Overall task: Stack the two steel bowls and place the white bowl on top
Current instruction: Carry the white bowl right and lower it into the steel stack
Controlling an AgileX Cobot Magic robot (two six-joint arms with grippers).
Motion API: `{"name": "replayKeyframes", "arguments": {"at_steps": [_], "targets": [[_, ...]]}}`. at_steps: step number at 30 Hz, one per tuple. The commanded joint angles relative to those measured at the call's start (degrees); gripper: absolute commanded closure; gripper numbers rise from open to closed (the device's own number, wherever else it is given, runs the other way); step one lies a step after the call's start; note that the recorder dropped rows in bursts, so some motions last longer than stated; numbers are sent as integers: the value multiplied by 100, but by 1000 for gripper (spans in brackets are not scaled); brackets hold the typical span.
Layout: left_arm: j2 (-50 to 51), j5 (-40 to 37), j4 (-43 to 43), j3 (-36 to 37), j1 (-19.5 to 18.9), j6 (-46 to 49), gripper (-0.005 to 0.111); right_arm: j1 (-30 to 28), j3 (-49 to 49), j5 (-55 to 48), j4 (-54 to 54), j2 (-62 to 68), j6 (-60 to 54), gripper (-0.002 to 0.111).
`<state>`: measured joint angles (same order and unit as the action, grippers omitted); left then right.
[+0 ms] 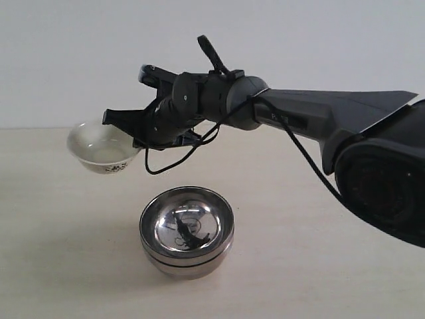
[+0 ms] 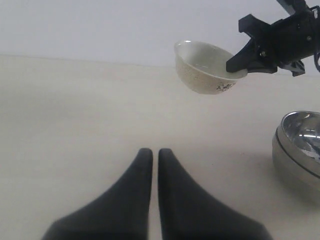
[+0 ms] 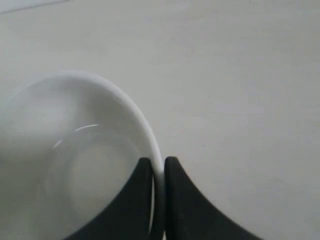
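Note:
The white bowl [image 1: 101, 147] hangs above the table at the left, lifted clear and held by its rim. My right gripper [image 1: 136, 129] is shut on that rim, one finger inside and one outside [image 3: 158, 165]. The left wrist view shows the same white bowl [image 2: 207, 67] held up by the right gripper [image 2: 240, 62]. The two steel bowls [image 1: 186, 231] sit nested one in the other on the table in front of the held bowl, also in view as steel bowls [image 2: 300, 150]. My left gripper [image 2: 155, 152] is shut over bare table with nothing in it.
The pale wooden table [image 1: 319, 266] stretches around the steel stack. The right arm [image 1: 319, 119] reaches in from the right, with a black cable looping below it. A plain white wall stands behind.

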<state>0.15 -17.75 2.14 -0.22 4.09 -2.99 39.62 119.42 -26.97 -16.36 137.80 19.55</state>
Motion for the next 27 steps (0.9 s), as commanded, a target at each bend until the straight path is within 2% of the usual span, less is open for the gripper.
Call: {"name": "replayKeyframes", "arguments": {"at_steps": [1,13,22,27], "targets": [[-15,16,-10,22,-15,-5,103,141,-180,-149,230,-251,-7,108],[-15,16,-10,22,-15,-5,103,208,-2458,653,647,-1811,-7,108],[-15,16,-10,22,-15,-5,103,90,-3952,402,812,-3490,-66,108],[-15,16,-10,22,-15,-5,103,-116,-4573,-110,777,-4151,-383,108]]}}
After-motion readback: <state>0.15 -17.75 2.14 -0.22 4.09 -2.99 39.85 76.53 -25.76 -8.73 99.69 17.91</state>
